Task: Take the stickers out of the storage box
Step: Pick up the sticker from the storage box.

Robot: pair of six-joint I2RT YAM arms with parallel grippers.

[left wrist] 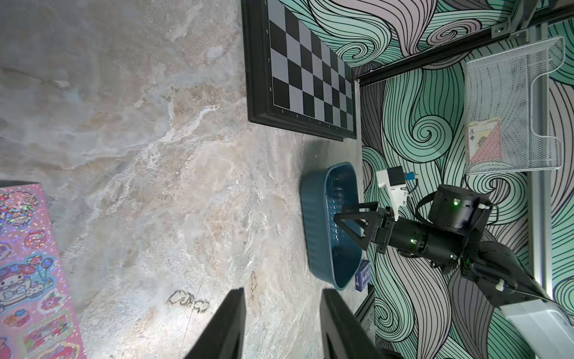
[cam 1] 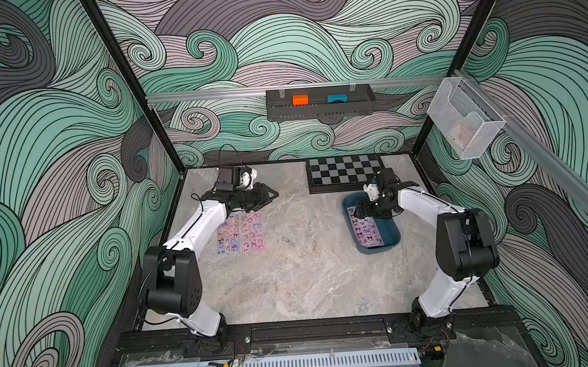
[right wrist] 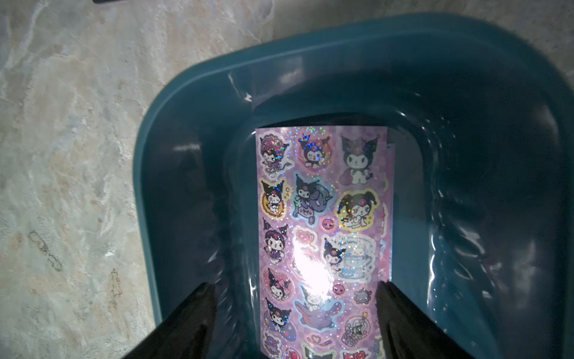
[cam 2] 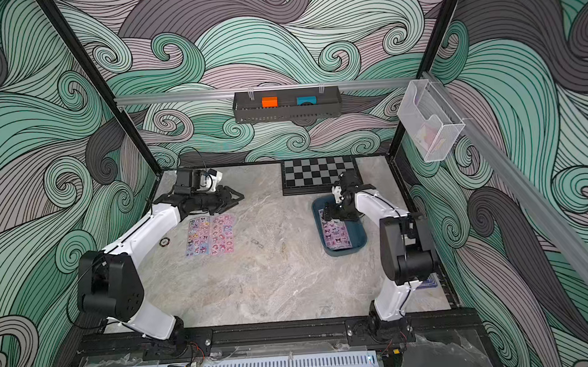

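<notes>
The storage box (cam 1: 393,236), a dark teal tub, sits on the right of the table in both top views (cam 2: 360,236). A purple sheet of stickers (right wrist: 323,217) lies flat on its floor, with another sheet's edge showing under it. My right gripper (right wrist: 295,284) is lowered into the box, open, its fingers either side of that sheet without pinching it. Two more sticker sheets (cam 1: 240,233) lie side by side on the table at left. My left gripper (left wrist: 282,292) hovers beyond them, open, with nothing between its fingers.
A chessboard (cam 1: 345,172) lies at the back, just behind the box. A black wall tray (cam 1: 321,113) and a clear wall bin (cam 1: 465,119) hang above. A dark blue card pack (left wrist: 363,276) lies at the front of the table near the right wall.
</notes>
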